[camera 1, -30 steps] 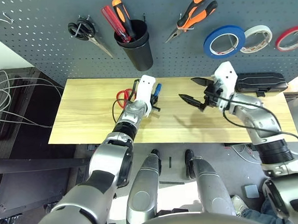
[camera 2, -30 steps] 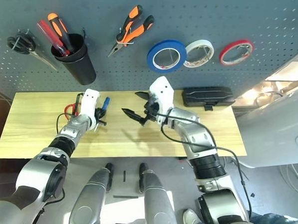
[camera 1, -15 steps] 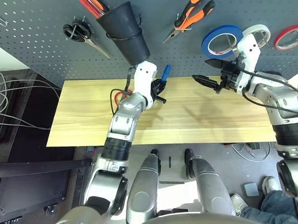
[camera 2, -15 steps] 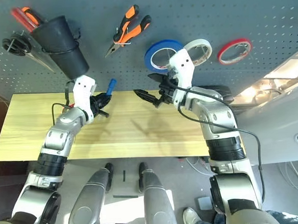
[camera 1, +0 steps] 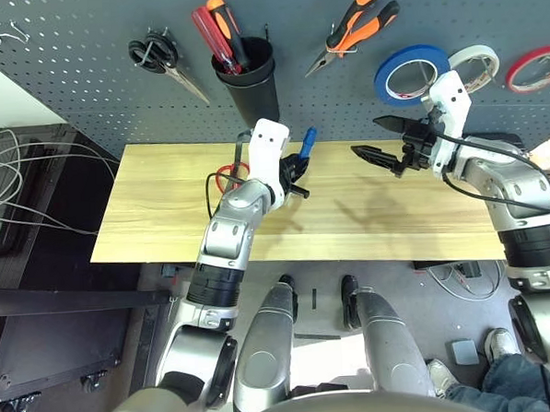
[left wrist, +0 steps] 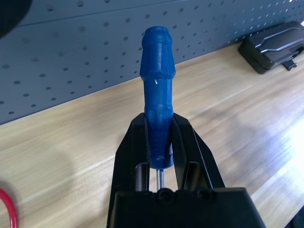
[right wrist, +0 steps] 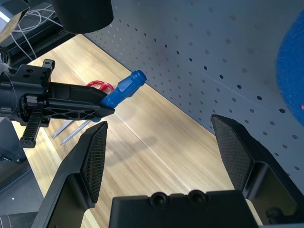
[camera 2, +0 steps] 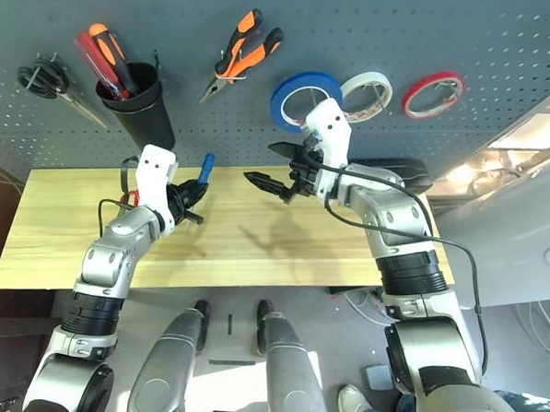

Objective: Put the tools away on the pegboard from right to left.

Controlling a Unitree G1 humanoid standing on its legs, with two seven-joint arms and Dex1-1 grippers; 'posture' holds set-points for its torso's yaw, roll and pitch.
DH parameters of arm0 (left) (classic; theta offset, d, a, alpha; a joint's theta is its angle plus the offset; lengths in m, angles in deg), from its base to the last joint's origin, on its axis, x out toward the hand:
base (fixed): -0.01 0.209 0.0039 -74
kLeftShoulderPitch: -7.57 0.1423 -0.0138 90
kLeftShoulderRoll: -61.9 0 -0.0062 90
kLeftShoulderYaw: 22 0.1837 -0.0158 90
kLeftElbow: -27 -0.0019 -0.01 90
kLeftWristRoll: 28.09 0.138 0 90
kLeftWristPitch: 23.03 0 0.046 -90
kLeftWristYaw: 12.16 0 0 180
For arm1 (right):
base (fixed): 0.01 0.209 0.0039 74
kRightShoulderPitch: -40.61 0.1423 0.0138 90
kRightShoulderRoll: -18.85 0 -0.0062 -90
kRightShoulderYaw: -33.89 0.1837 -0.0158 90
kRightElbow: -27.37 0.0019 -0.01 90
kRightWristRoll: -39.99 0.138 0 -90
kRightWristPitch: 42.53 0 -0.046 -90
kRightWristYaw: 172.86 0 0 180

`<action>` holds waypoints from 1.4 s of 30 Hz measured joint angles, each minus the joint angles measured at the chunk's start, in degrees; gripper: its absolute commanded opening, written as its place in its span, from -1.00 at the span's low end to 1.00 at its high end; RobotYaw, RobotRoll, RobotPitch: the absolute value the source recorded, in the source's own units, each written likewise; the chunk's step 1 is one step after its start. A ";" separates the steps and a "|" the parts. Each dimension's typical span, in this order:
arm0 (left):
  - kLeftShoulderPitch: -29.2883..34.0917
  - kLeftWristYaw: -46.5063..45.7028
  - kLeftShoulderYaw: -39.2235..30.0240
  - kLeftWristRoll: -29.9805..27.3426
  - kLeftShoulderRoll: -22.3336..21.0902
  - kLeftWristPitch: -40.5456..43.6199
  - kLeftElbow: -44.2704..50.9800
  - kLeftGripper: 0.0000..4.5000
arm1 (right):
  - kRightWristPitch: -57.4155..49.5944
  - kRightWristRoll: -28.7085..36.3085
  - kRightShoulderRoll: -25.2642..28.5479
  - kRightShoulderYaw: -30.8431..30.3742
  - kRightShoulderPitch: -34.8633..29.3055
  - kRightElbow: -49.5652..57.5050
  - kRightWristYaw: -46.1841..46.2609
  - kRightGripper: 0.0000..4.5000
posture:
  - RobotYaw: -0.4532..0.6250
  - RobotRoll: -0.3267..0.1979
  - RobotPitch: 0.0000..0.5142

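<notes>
Across the upper half of the left eye view runs the pegboard (camera 1: 84,78). On it, left to right: black-handled scissors (camera 1: 161,64), a black cup (camera 1: 248,78) holding two screwdrivers whose shafts are hidden inside it, the orange-and-black pliers (camera 1: 353,26), the blue tape roll (camera 1: 413,74), a white tape roll (camera 1: 475,66) and a red tape roll (camera 1: 535,70) cut off by the right edge. Below, at centre, the left pincer (camera 1: 296,163) is clamped on the small blue-handled screwdriver (camera 1: 307,140), raised above the wooden worktop (camera 1: 165,221). The red-handled scissors (camera 1: 226,179) lie on the worktop, mostly hidden behind the left wrist. At centre right the right pincer (camera 1: 382,140) stands spread wide, grasping nothing; a black case (camera 1: 502,140) is partly covered by that arm.

Left wrist view: both fingers (left wrist: 135,147) clamp the blue handle near its base; the metal shaft vanishes between them. A red loop is cut off at lower left.

Right wrist view: the fingers (right wrist: 95,156) are splayed; the blue roll is a blur at the right edge.
</notes>
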 measured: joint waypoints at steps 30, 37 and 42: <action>-16.39 2.69 -12.04 -22.28 -0.32 -11.12 15.91 -0.75 | 1.07 0.59 -3.10 -2.30 2.72 2.82 -5.06 1.00 | 0.10 0.25 0.23; -22.41 -1.25 -14.78 -22.65 -2.06 -14.52 15.21 -0.75 | 1.16 3.13 -7.92 -1.06 6.97 3.73 -2.12 1.00 | 0.10 0.25 0.21; -22.35 -3.53 -16.13 -19.02 -4.29 -19.53 10.53 -0.75 | 1.77 4.13 -10.14 0.21 8.83 3.40 0.19 1.00 | 0.11 0.25 0.21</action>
